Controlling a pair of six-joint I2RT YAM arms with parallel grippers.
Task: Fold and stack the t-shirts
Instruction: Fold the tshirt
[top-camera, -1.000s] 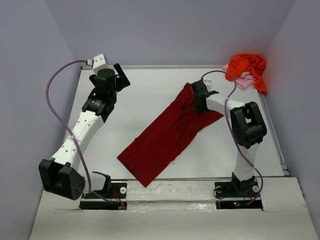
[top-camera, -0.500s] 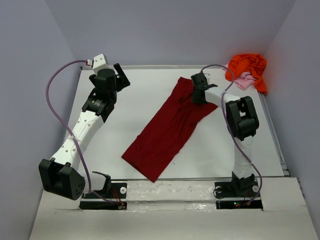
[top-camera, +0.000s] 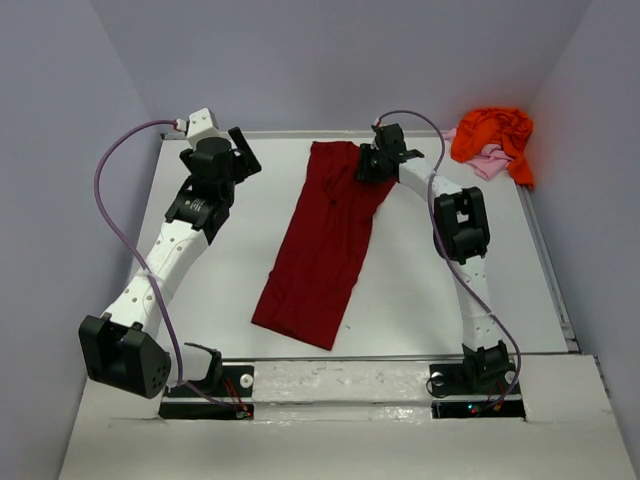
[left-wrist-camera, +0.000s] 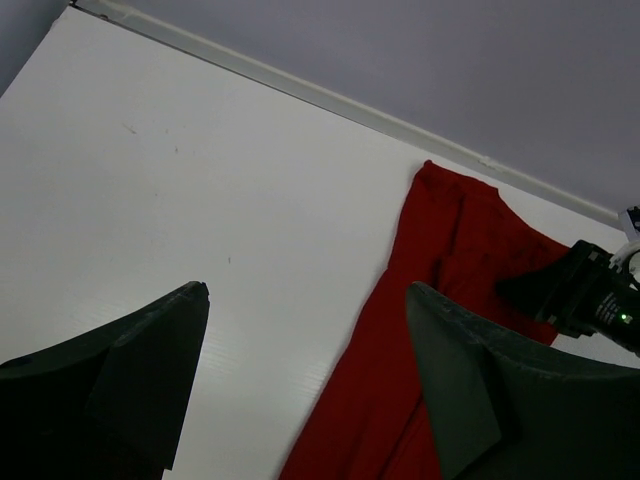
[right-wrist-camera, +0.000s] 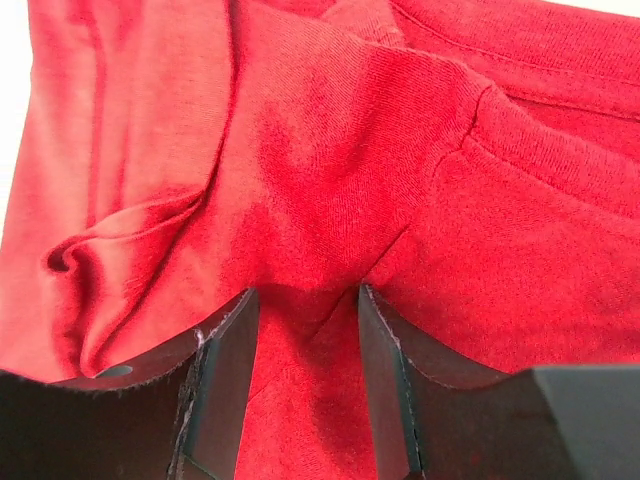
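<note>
The dark red t-shirt (top-camera: 320, 240) lies as a long folded strip running from the back edge of the table toward the front. My right gripper (top-camera: 368, 165) is at its far end, shut on a bunched fold of the red cloth (right-wrist-camera: 330, 130), which fills the gap between the fingers (right-wrist-camera: 225, 370). My left gripper (top-camera: 243, 150) hangs open over the far left of the table, holding nothing; in its wrist view the red t-shirt (left-wrist-camera: 420, 330) lies to the right. The orange t-shirt (top-camera: 495, 132) sits crumpled on the pale pink one (top-camera: 487, 160) at the back right corner.
Grey walls close in the white table (top-camera: 220, 300) on three sides, with a raised lip along the back edge (left-wrist-camera: 300, 92). The right arm's elbow (top-camera: 460, 225) stretches over the table's right half.
My right gripper has dragged the shirt's far end left and toward the back wall. The strip swung from a diagonal to nearly straight. The left arm has not moved.
</note>
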